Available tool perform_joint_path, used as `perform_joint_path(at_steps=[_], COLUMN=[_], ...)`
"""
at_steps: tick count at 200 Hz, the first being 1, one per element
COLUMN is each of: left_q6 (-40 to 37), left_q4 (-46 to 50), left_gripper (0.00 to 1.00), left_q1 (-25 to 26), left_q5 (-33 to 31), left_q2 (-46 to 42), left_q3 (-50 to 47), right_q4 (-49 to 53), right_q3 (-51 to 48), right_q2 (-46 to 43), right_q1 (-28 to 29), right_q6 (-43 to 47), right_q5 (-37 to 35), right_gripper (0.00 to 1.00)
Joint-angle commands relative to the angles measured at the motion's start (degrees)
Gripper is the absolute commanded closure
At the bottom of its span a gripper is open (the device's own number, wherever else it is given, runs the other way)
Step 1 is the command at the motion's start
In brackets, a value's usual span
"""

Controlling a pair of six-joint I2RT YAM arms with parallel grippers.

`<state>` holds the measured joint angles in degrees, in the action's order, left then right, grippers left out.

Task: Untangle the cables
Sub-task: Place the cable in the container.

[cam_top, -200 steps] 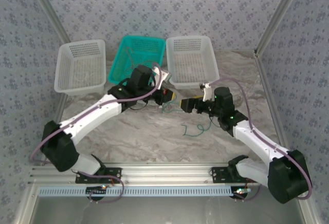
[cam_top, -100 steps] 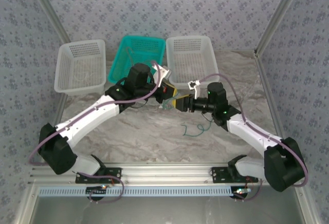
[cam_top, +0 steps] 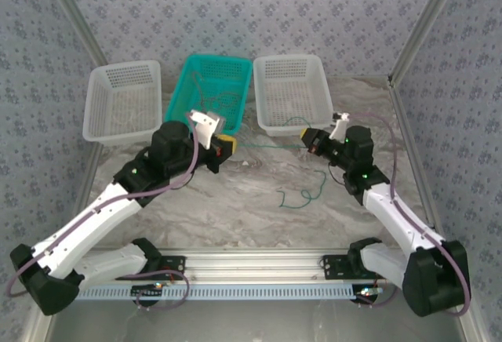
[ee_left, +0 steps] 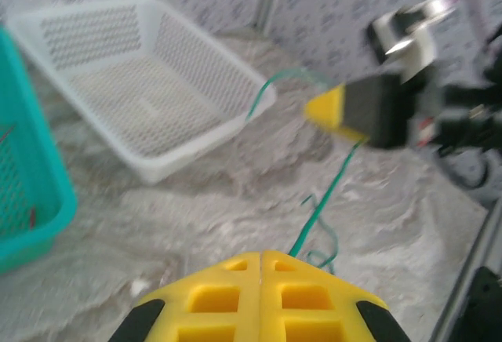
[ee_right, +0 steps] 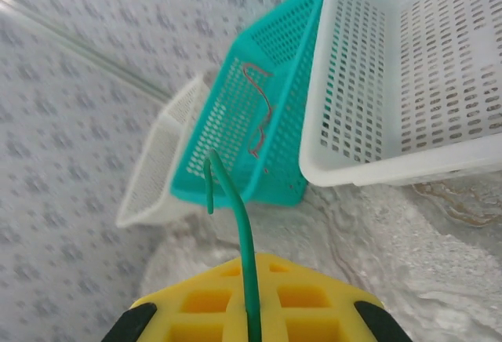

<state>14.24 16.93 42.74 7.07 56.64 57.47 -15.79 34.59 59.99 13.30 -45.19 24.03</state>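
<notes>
Where patterned walls (cam_top: 235, 5) close in, the marbled table (cam_top: 196, 209) (pale) bears cables (cam_top: 301, 199).

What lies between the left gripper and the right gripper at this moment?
A green cable runs nearly straight from the left gripper to the right gripper. Both are shut on it. The left wrist view shows this most clearly.

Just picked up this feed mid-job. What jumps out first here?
A green cable is stretched over the middle of the table, clamped at one side in the shut left gripper and at the other in the shut right gripper. A loose green curl lies nearer the bases, and a reddish-brown cable sits in the teal basket at the back.
</notes>
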Motion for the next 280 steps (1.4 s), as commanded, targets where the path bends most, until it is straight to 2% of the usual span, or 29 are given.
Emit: perform_joint_path(at_steps=[1,22,46,63,72,96,119,146,165,177,186,206,218,242,280], left_q6=[1.1,3.0,5.8,6.7,7.0,7.1,6.3,6.2,6.5,6.5,6.4,6.1,6.0,5.9,6.7], left_q4=[1.5,-0.9,-8.1,-10.9,-11.8,-12.9,-11.4,-10.0,-9.6,-9.0,-8.3,-7.0,-6.2,-5.9,-7.7], left_gripper=[1.0,1.0,1.0,0.98,0.91,0.65,0.53,0.31,0.17,0.14,0.13,0.12,0.12,0.12,0.12], left_q1=[-2.9,-2.9,-2.6,-1.1,-0.5,0.2,0.3,0.3,0.4,0.5,0.4,0.5,0.4,0.5,0.6], left_q5=[-13.2,-8.0,5.0,7.3,7.3,7.9,7.5,6.8,6.3,5.7,5.2,5.0,4.8,4.1,4.9], left_q2=[-6.6,-6.6,-3.5,-1.4,-0.8,-0.9,-2.7,-5.3,-6.5,-6.8,-7.0,-7.1,-7.1,-7.0,-4.9], left_q3=[-2.2,-7.4,-12.9,-14.8,-15.1,-14.7,-13.6,-13.7,-14.2,-14.2,-14.1,-13.8,-13.6,-13.8,-13.2], right_q4=[4.4,0.7,-4.9,-8.9,-9.6,-7.6,-2.7,3.8,10.3,12.0,12.9,19.0,23.6,26.8,26.1], right_q3=[-4.0,-2.8,0.3,4.9,8.5,18.8,28.3,41.2,48.8,51.8,54.2,61.4,65.0,67.0,63.0], right_q2=[1.5,1.9,4.2,8.1,10.9,18.6,26.2,36.2,43.3,47.0,49.4,54.0,55.5,54.0,46.5], right_q1=[-6.4,-6.4,-6.5,-6.5,-6.4,-5.9,-5.2,-3.5,-1.0,0.3,1.0,0.8,0.5,0.3,-0.7], right_q6=[-9.2,-14.9,-19.5,-20.9,-20.7,-17.2,-9.2,1.4,6.9,8.6,11.6,12.6,12.4,12.3,13.1], right_q5=[-11.0,-11.8,-14.6,-16.0,-15.5,-15.9,-18.7,-23.5,-30.6,-34.4,-36.3,-35.0,-33.8,-32.6,-21.9], right_gripper=[1.0,1.0,1.0,1.0,1.0,1.0,1.0,1.0,1.0,0.95,0.89,0.61,0.48,0.36,0.32])
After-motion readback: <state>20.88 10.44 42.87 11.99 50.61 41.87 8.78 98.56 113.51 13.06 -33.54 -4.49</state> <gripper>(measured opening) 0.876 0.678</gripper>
